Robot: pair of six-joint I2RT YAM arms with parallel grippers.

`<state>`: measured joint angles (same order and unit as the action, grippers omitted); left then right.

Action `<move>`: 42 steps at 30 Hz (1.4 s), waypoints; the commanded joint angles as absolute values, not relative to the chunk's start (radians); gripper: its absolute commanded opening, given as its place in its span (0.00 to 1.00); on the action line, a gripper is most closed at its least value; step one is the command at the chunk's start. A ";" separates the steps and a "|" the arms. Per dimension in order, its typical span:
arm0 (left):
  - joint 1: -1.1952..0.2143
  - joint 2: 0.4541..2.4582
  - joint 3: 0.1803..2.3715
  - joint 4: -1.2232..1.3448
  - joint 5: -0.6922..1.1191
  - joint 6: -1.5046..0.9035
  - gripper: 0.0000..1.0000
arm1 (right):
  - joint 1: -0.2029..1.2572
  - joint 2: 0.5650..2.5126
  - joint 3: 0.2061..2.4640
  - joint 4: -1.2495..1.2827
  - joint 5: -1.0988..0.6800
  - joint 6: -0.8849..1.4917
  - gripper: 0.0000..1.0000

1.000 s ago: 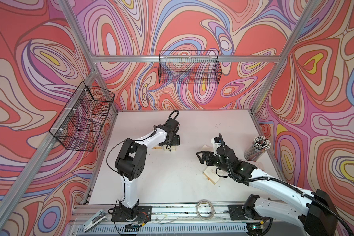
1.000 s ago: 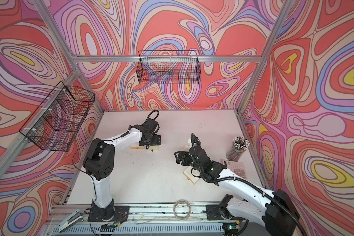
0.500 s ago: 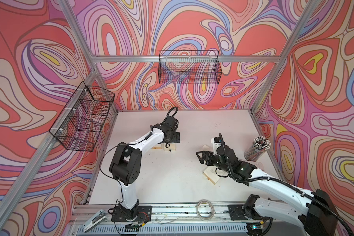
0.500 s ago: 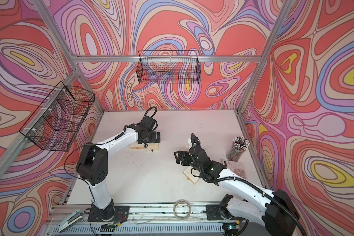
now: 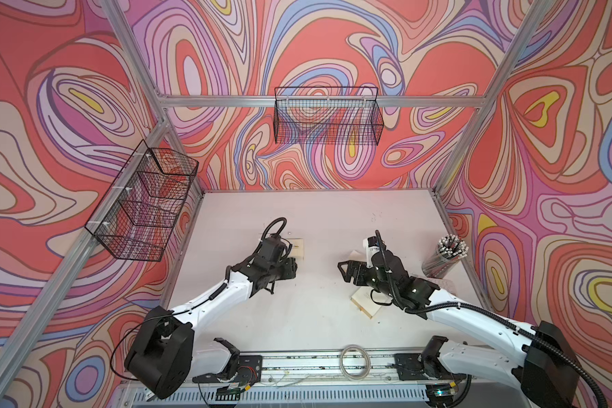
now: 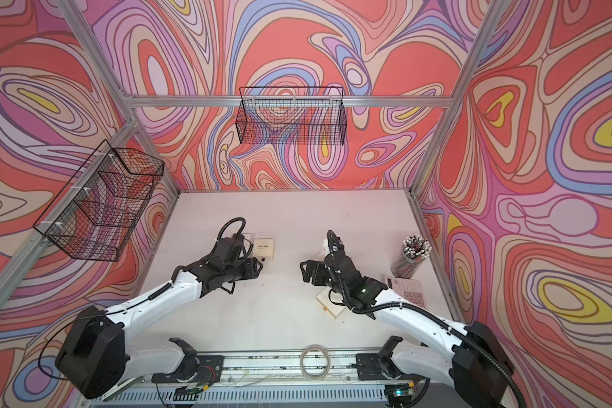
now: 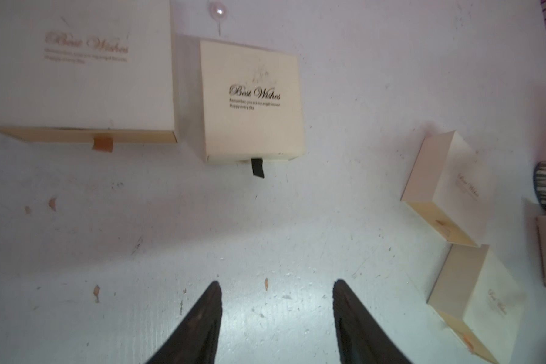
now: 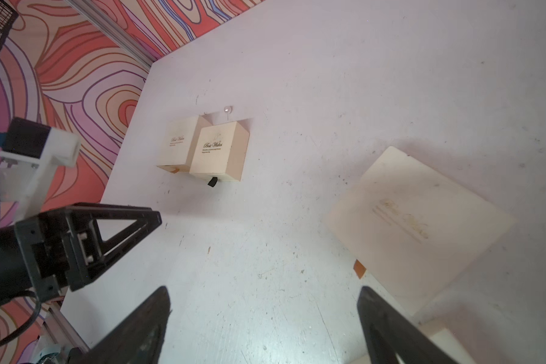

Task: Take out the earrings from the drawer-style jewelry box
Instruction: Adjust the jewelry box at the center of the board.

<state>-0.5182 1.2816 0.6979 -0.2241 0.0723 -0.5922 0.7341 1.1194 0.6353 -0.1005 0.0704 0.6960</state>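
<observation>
A small cream drawer-style jewelry box (image 7: 252,101) with a black pull tab (image 7: 257,167) sits shut on the table, also seen in both top views (image 5: 298,247) (image 6: 265,247). A larger cream box (image 7: 76,63) with an orange tab stands right beside it. One pearl-headed earring (image 7: 218,11) (image 8: 227,109) lies on the table just behind these boxes. My left gripper (image 7: 276,283) (image 6: 258,270) hovers a short way in front of the black tab, open and holding nothing. My right gripper (image 8: 264,290) (image 5: 343,268) is wide open over bare table, next to another cream box (image 8: 416,227).
Two more cream boxes (image 7: 448,189) (image 7: 476,302) lie to the right of the table's middle, under the right arm (image 5: 366,303). A cup of black white-tipped sticks (image 5: 446,254) and a pink card (image 6: 408,291) stand at the right edge. Wire baskets (image 5: 327,120) hang on the walls.
My left arm has drawn back from the boxes toward the table's front, and its jaws have narrowed. The right arm has not moved.
</observation>
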 commanded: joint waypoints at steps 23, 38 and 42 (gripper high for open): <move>-0.502 1.597 0.700 0.161 -0.014 -0.740 0.09 | 0.733 1.178 0.675 -0.094 0.068 0.680 0.95; -0.484 1.679 0.794 0.174 -0.022 -0.719 0.08 | 0.733 1.178 0.676 -0.100 0.072 0.681 0.95; -0.480 1.705 0.825 0.172 -0.012 -0.715 0.08 | 0.732 1.178 0.676 -0.104 0.074 0.681 0.95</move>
<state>-0.4889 1.6802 0.7929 0.1593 -0.0013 -0.7254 0.7341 1.1740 0.6544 -0.0902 0.0628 0.6853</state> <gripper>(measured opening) 0.085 0.953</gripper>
